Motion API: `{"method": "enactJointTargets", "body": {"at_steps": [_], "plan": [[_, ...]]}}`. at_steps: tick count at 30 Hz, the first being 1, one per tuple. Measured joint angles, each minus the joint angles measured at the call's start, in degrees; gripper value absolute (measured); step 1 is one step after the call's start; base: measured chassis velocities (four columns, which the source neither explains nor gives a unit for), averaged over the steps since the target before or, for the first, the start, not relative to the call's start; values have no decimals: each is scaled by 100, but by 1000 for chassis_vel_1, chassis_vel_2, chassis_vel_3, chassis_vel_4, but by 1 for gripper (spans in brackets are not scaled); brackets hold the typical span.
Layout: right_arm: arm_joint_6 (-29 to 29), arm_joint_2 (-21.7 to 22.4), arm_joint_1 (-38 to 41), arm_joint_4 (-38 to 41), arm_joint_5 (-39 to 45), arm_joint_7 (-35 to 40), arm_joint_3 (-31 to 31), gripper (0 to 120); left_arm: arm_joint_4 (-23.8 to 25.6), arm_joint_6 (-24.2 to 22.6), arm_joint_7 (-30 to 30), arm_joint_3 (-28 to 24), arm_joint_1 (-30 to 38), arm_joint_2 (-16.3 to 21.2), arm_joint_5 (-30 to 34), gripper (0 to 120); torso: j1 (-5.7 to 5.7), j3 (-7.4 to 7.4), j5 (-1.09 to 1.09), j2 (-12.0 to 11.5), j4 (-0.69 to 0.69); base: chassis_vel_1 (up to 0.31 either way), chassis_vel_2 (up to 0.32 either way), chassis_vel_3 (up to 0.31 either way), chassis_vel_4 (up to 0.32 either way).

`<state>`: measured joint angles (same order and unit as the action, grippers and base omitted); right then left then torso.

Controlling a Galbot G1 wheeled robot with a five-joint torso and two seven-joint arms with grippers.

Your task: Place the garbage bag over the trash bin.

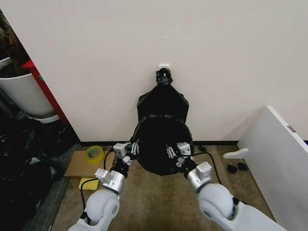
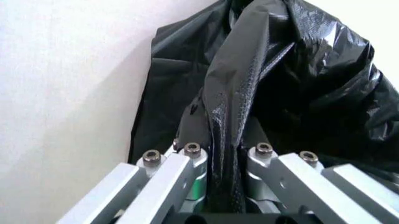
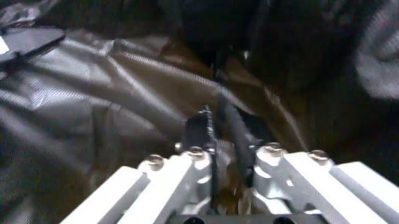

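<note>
The garbage bag (image 1: 161,144) is glossy, crinkled black plastic, stretched into a round dome low against the wall between my two grippers. My left gripper (image 1: 134,147) is shut on its left edge. In the left wrist view a pleat of the garbage bag (image 2: 299,84) runs between the fingers of the left gripper (image 2: 225,154). My right gripper (image 1: 171,153) is closing on the bag's front right part. The right wrist view shows the fingers of the right gripper still apart at the garbage bag (image 3: 93,84). The trash bin is hidden by the bag.
A flat black bag knotted at its top (image 1: 163,101) hangs on the wall behind. At the left stand a white plant pot (image 1: 24,94) and a red frame (image 1: 45,91). A cardboard box with a yellow tape roll (image 1: 94,153) lies on the floor. A white panel (image 1: 279,154) stands at the right.
</note>
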<state>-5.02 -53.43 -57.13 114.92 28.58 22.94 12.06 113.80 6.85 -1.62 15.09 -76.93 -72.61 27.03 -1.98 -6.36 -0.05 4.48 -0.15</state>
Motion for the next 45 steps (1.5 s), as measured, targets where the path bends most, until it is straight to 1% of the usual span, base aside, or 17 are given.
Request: {"method": "enactJointTargets", "body": {"at_steps": [3,9,12,20,25,32,36,38,40,41,42,43,44,45], "plan": [[16,-108,185,-114,19,11,87,0,17,-3,-1,23,-17,4,-4,5,0,0,0,0,0,0,0,0,0],[-45,-424,683,-444,142,146,334,0,60,-33,-3,48,-17,-45,-5,5,0,0,0,0,1,0,0,0,0],[-124,-498,794,-593,151,219,396,0,68,-55,-5,39,-6,-90,-25,5,0,0,1,0,0,0,0,0,0],[-360,-563,1168,-1054,117,457,544,0,108,-25,-56,4,-96,-129,-241,5,1,0,1,0,1,0,0,0,0],[-444,-574,1208,-1226,-21,500,518,0,139,-2,-75,1,-113,-134,-267,5,1,0,1,0,0,0,0,0,0],[-458,-563,1169,-1304,-72,506,422,0,237,30,-110,-20,-161,-127,-243,5,1,1,1,0,0,0,0,0,0],[-403,-516,1073,-1207,-73,494,299,0,228,78,-124,-2,-178,-120,-268,5,1,1,1,0,1,0,0,0,0],[-75,-450,779,-938,-38,300,80,0,202,93,-119,59,-137,-54,-153,5,1,1,1,0,1,0,0,0,0],[24,-428,680,-857,-26,212,12,0,201,93,-120,68,-126,-34,-125,5,1,1,1,0,1,0,0,0,0],[289,-364,394,-623,-20,-55,-158,0,184,93,-122,81,-102,14,-67,5,1,2,1,0,-1,0,0,0,0],[432,-326,184,-454,-27,-197,-243,0,157,93,-121,84,-83,31,-48,5,1,2,1,0,-3,0,0,0,0],[432,-326,184,-454,-27,-197,-243,0,157,93,-121,84,-83,31,-48,5,1,2,1,0,-3,0,0,0,0],[478,-305,53,-349,-31,-230,-277,0,138,99,-99,94,-70,31,-37,5,1,2,-2,0,-3,0,0,0,0],[482,-289,-81,-236,-29,-229,-285,0,117,104,-83,111,-56,27,-32,5,1,1,0,0,-3,0,0,0,0]]}}
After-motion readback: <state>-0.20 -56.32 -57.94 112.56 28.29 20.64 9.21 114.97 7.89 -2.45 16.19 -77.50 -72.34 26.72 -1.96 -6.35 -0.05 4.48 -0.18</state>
